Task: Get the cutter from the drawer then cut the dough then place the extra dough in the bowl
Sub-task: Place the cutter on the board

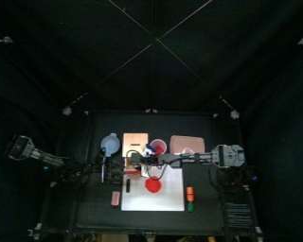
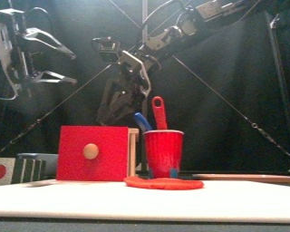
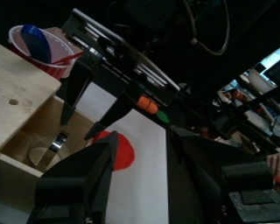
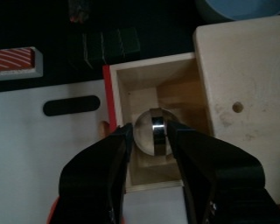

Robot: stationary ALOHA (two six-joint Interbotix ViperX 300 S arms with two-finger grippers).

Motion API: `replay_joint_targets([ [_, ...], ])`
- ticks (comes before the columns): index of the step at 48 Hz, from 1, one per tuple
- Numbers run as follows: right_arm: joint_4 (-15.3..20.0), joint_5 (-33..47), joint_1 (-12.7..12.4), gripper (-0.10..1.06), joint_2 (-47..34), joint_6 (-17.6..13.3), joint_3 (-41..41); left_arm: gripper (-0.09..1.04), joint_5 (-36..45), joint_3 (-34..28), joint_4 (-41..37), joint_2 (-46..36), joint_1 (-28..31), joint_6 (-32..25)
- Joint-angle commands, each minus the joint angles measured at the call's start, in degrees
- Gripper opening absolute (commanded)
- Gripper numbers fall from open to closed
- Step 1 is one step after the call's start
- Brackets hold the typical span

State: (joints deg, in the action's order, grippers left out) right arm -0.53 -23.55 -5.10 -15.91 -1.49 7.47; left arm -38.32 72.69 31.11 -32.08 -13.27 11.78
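Note:
The wooden box [image 1: 137, 143] has its red-fronted drawer [image 2: 93, 152] pulled open. The round metal cutter [image 4: 154, 131] lies in the drawer [image 4: 166, 96]. My right gripper [image 4: 153, 133] reaches down into it, jaws against both sides of the cutter [image 3: 49, 150]. The flat red dough [image 1: 154, 185] lies on the white cutting board [image 1: 174, 178]; it also shows low in the front view as dough [image 2: 163, 183]. The blue-grey bowl [image 1: 110, 144] sits left of the box. My left gripper [image 2: 61, 56] hangs open and empty, high above the table's left side.
A red cup [image 2: 162, 150] with a blue and a red toy knife stands right of the drawer. A pink tray [image 1: 186, 145] lies at the back right. A small red toy [image 1: 115, 198] and an orange-and-green toy [image 1: 189, 195] flank the board.

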Motion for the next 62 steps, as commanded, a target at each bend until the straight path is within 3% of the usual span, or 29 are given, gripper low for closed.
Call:
replay_joint_targets([
  [1, -0.18, -0.09, -0.35, 0.75, 0.88, 0.09, -1.14, 0.86, -0.44, -0.53, -0.18, -0.09, 0.26, -0.18],
  [32, -1.67, -0.09, -1.67, 0.73, -1.58, 0.18, -1.76, 0.86, -0.44, -0.18, -0.18, -0.09, 0.53, 0.00],
  [46, -1.49, -0.44, -1.58, 0.52, -2.02, 0.18, -1.93, 0.86, -0.44, -0.18, -0.18, -0.09, 0.62, 0.00],
  [62, -1.93, -2.29, -1.58, 0.52, 1.58, 0.44, -3.96, 0.86, -0.44, -0.09, 0.44, -0.09, 0.70, 0.00],
])
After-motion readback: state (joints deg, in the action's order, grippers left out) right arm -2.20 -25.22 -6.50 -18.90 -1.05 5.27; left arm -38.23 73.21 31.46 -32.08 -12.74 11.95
